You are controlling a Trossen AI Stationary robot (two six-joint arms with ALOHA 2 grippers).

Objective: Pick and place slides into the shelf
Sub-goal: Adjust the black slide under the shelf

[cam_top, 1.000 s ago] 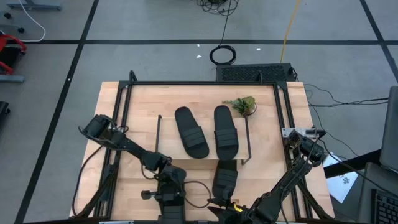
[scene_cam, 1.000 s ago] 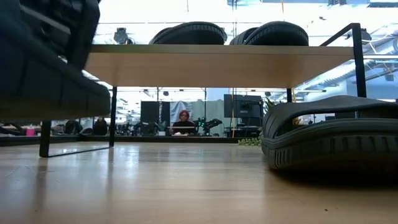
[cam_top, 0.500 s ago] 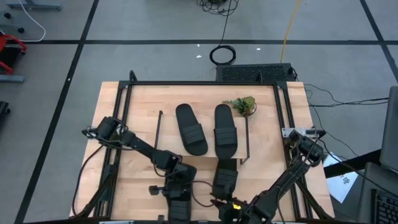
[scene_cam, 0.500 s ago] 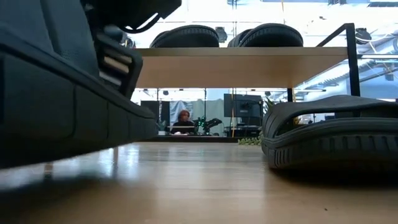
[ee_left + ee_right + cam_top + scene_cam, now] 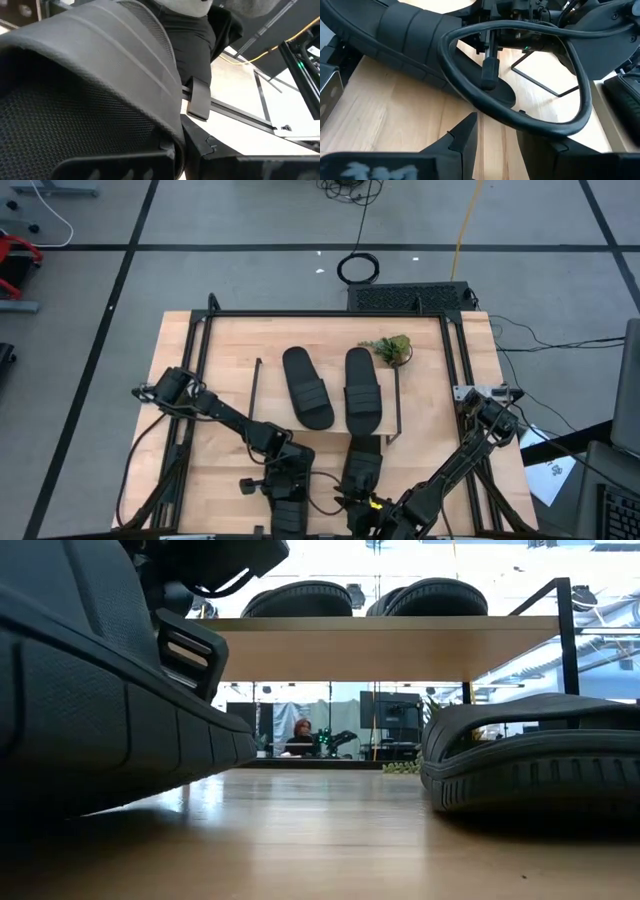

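Observation:
The shelf (image 5: 272, 395) stands mid-table, and two slides (image 5: 308, 390) (image 5: 362, 390) lie on its top board (image 5: 380, 650). A third slide (image 5: 362, 465) (image 5: 530, 755) lies sole down on the table in front of the shelf. My left gripper (image 5: 285, 502), near the table's near edge, is shut on a fourth slide (image 5: 90, 710) (image 5: 100, 75). My right gripper (image 5: 362, 515) (image 5: 495, 130) is at the near edge, beside the third slide's near end. It is open, with only bare table between its fingers. My left gripper holds the fourth slide at the edge of its ribbed strap (image 5: 172, 125), close to where the strap meets the sole. The strap fills the wrist view and hides most of the contact. The slide is tilted; whether its low end touches the table, I cannot tell.
A small green plant (image 5: 390, 348) sits by the shelf's far right corner. Black frame rails (image 5: 452, 370) run along the table's sides. A cable loop (image 5: 570, 60) from the left arm hangs between the two grippers. A person (image 5: 298, 735) sits in the room beyond.
My left gripper has carried its slide a little toward the table's right edge and lowered it. In the low view the slide now fills the left side. My right gripper has sunk a little toward the table.

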